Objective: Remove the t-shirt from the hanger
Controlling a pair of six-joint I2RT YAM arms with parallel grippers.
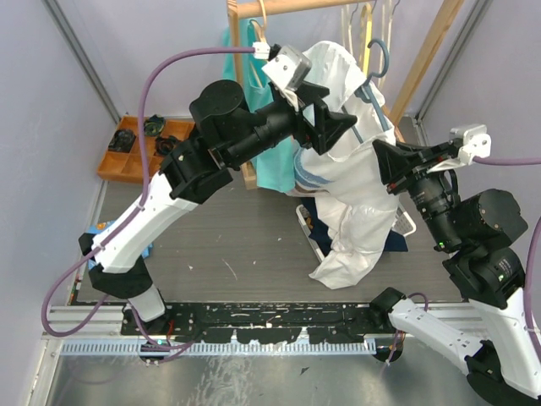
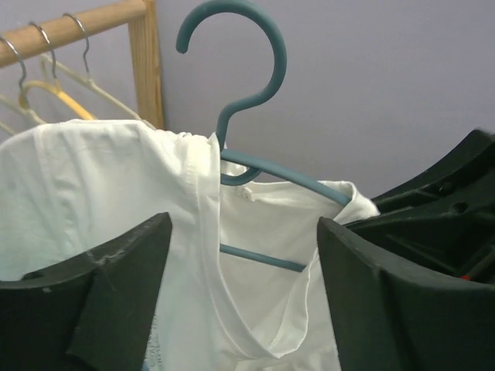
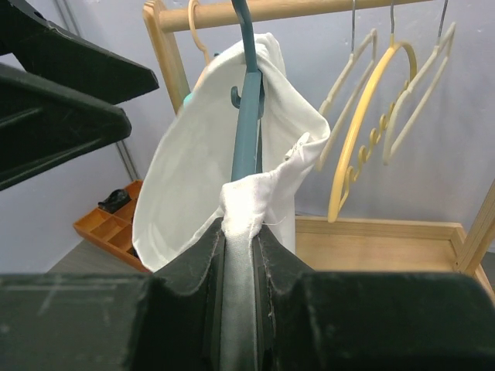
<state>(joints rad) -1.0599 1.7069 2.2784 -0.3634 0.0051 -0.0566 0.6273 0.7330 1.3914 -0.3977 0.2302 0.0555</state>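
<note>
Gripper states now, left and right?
Left gripper: open, holding nothing.
Right gripper: closed on the t-shirt.

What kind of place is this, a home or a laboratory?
Most likely a robot test cell, not a home: plain partition walls enclose the table, a wooden garment rack holds spare hangers, and an orange compartment tray sits aside.

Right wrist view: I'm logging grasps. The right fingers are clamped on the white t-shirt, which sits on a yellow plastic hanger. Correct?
No. The right fingers are clamped on the white fabric t-shirt, but it sits on a teal plastic hanger; the yellow hanger hangs bare. The right wrist view shows this.
</note>
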